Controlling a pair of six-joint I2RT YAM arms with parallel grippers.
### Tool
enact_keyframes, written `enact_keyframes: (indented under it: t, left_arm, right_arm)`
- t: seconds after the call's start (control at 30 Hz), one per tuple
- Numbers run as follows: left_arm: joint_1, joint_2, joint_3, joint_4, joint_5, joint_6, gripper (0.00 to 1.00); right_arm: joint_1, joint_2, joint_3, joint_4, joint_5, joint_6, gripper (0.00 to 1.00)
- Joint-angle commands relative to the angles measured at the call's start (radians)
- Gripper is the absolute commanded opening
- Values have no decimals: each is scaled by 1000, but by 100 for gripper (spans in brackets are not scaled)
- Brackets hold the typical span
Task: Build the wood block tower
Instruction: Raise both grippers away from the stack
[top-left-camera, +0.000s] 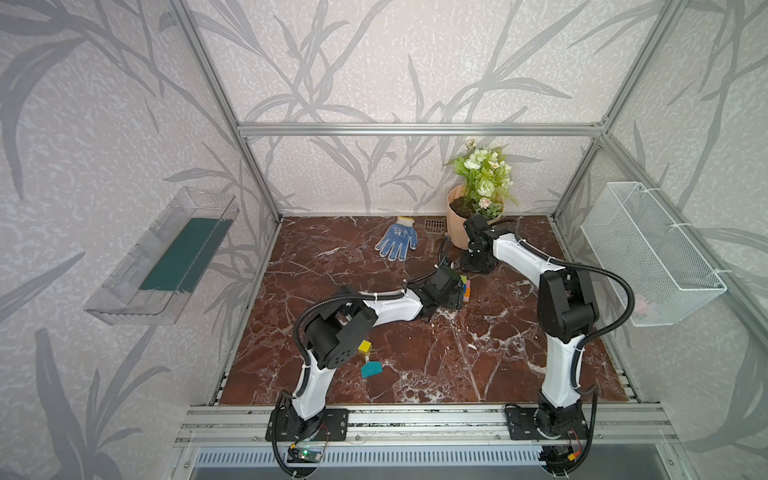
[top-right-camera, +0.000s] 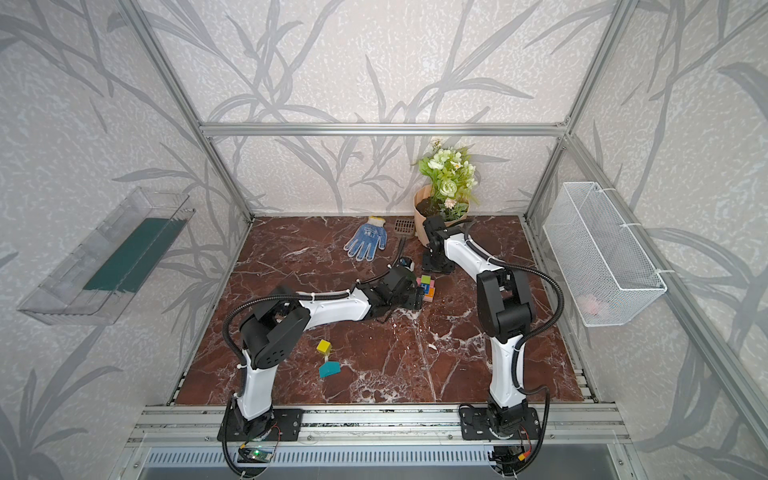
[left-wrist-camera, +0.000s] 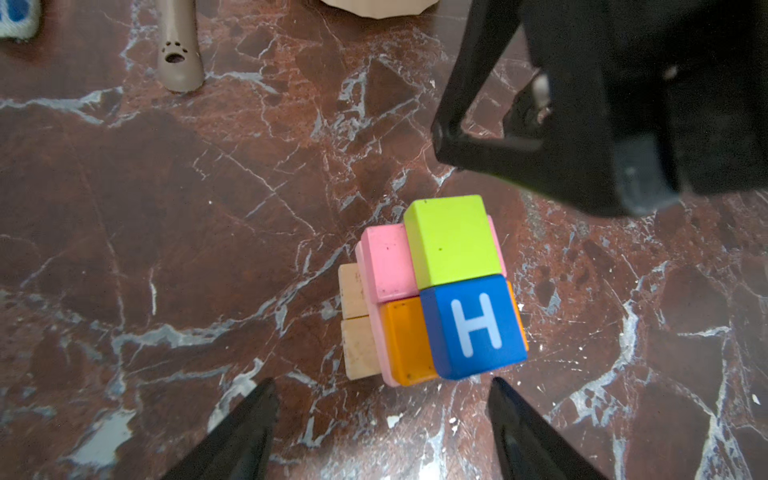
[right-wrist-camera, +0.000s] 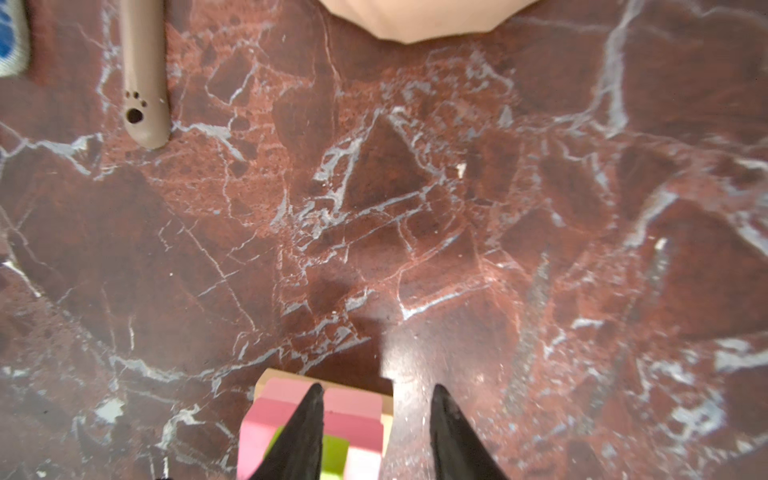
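The wood block tower (left-wrist-camera: 432, 291) stands mid-table: tan base, pink and orange layers, with a lime cube (left-wrist-camera: 453, 241) and a blue "H" cube (left-wrist-camera: 473, 324) side by side on top. It also shows in both top views, tower (top-left-camera: 465, 289) and tower (top-right-camera: 428, 289). My left gripper (left-wrist-camera: 382, 386) is open, its fingers just short of the tower on the H-cube side, holding nothing. My right gripper (right-wrist-camera: 376, 388) hangs over the tower's far edge, jaws apart and empty, one finger above the lime cube (right-wrist-camera: 332, 453). A yellow cube (top-left-camera: 365, 347) and a teal slant-topped piece (top-left-camera: 371, 369) lie loose near the left arm.
A blue dotted glove (top-left-camera: 397, 239), a brown scoop (top-left-camera: 434, 232) and a peach flowerpot (top-left-camera: 465, 224) sit at the back. A white wire basket (top-left-camera: 648, 253) hangs on the right wall and a clear tray (top-left-camera: 162, 257) on the left wall.
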Motion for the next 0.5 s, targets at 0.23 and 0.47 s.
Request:
enact_keyframes:
  t: [0.23, 0.47]
  left_arm:
    - [14, -379, -188, -12, -164, 70, 81]
    - [127, -755, -422, -122, -454, 177, 89]
  right_arm:
    - [0, -243, -117, 10, 3, 47, 47]
    - [64, -453, -314, 145, -82, 57, 59]
